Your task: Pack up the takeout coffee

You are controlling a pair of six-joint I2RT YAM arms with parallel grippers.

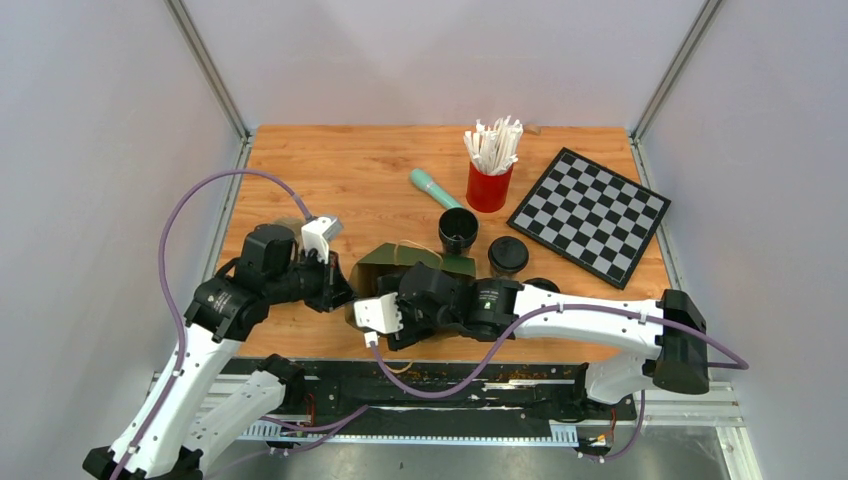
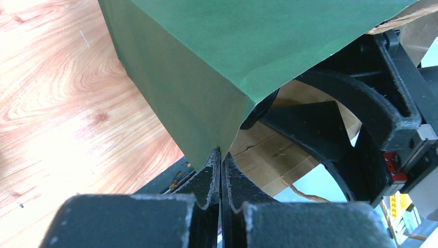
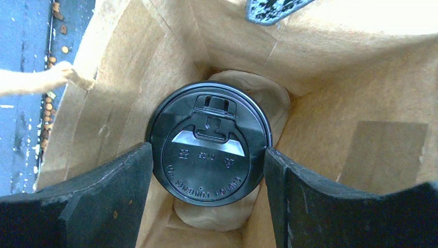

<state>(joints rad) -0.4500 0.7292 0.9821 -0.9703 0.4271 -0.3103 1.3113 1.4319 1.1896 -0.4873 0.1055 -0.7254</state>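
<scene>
The paper bag point(image 1: 400, 260) is dark green outside and kraft brown inside around a black-lidded coffee cup point(image 3: 208, 143), and beyond the bag the orange wood-grain table point(image 1: 340, 170) carries a red cup point(image 1: 489, 187) of white straws point(image 1: 494, 143), a mint tube point(image 1: 434, 188) and a black-and-grey chequered board point(image 1: 588, 215).

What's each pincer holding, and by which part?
Left pincer: green bag, at its mouth edge. Right pincer: lidded cup, across its lid, inside the bag.

Wooden tabletop point(image 1: 330, 170), seen from above: several items on it.
Checkerboard point(image 1: 590, 214) at right, set at an angle. Red cup point(image 1: 488, 187) of white sticks upper middle. Teal tube point(image 1: 434, 188) lying flat just left of it. Open black cup point(image 1: 458, 230) and lidded black cup point(image 1: 508, 255) below those, close together. Green paper bag point(image 1: 405, 262) upright, lower centre.
</scene>
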